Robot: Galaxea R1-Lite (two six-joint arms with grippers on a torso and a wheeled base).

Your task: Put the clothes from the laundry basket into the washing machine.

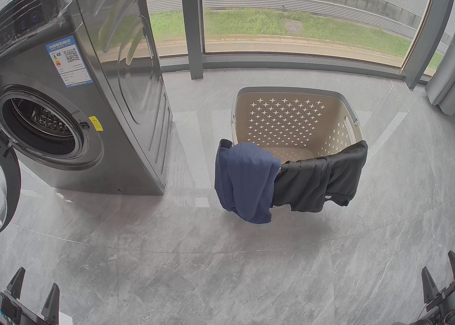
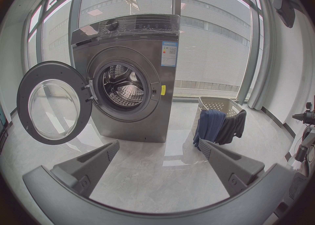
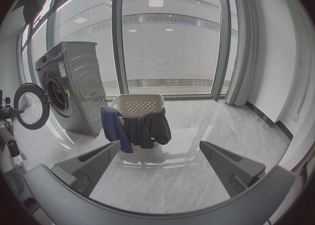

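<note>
Left gripper point(image 1: 36, 281), right gripper point(image 1: 438, 264): both stood wide, empty. Blue garment point(image 1: 244, 181), black garment point(image 1: 322, 181) hung over laundry basket point(image 1: 294, 89) rim, at 10 o'clock from the nearer right gripper.

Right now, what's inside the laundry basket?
The laundry basket shows bare star-punched walls and some bare floor. A blue garment and a black garment hang over its near rim, hiding the inside just behind them.

The left end effector point(image 2: 158, 143) and right end effector point(image 3: 159, 143) have dark grey wedge-shaped fingers point(image 2: 95, 157) with textured tips.
</note>
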